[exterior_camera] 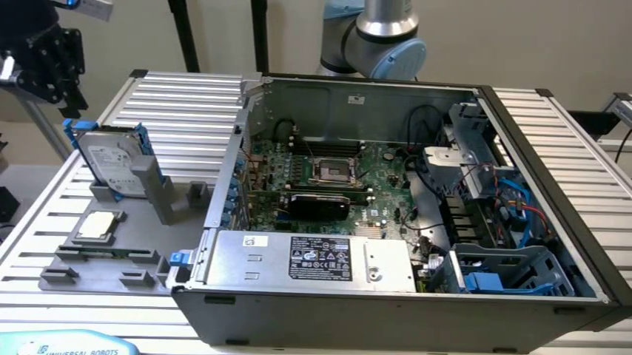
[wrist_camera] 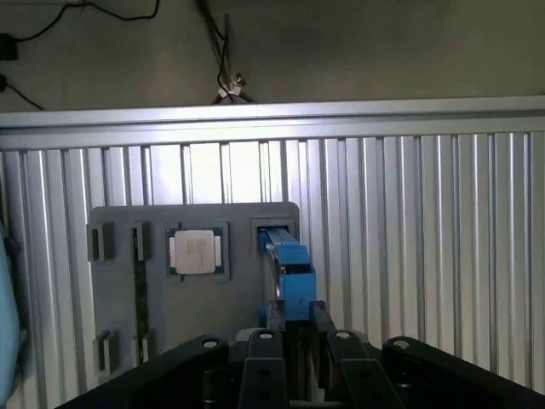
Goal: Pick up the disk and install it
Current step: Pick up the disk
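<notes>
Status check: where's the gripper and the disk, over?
Gripper hovering over the disk. Disk upright in grey stand, beside the open computer case, not installed. Nothing in the way.

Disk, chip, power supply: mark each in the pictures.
disk (exterior_camera: 109, 160), exterior view, white label.
chip (exterior_camera: 99, 224), exterior view, silver top.
power supply (exterior_camera: 321, 259), exterior view, black label.

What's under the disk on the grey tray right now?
The disk stands on edge in a grey upright holder on the grey fixture tray. Its lower edge is covered by the holder, so what lies beneath cannot be seen.
</notes>
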